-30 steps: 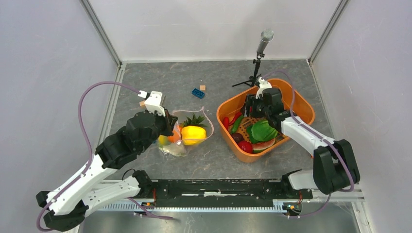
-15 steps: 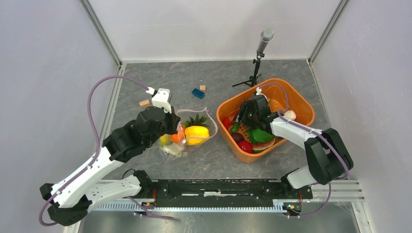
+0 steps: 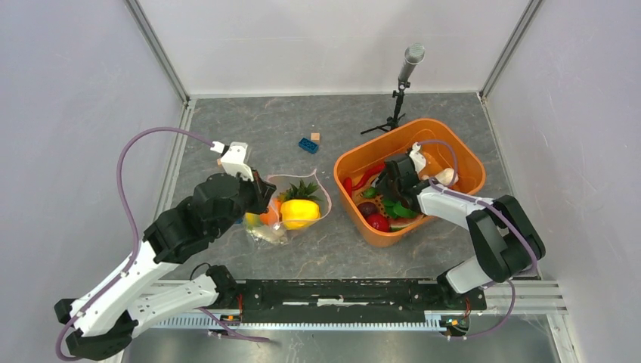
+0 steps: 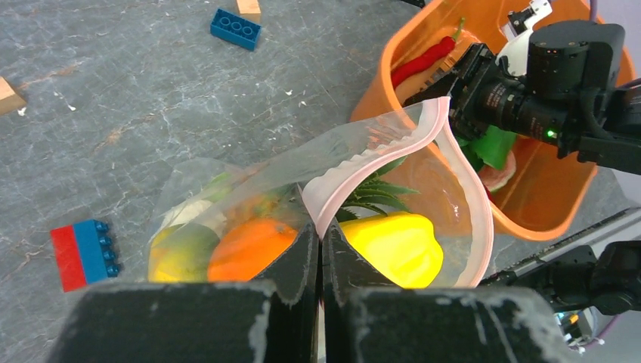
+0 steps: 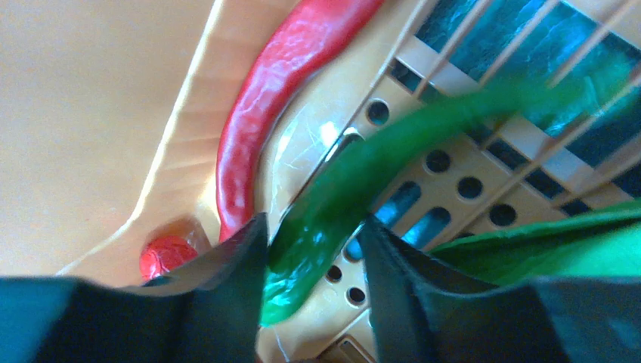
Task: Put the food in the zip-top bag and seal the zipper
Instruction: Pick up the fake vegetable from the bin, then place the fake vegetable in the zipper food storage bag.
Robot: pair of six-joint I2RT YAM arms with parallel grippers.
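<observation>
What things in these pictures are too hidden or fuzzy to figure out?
- Right wrist view: the green pod between the fingers of the right gripper is blurred; whether they pinch it is unclear.
- Top view: the right arm covers much of the orange basket's inside.
- Left wrist view: the left gripper, shut on the zipper, hides the zip-top bag's near end; a white piece behind crinkled plastic is unidentifiable.
</observation>
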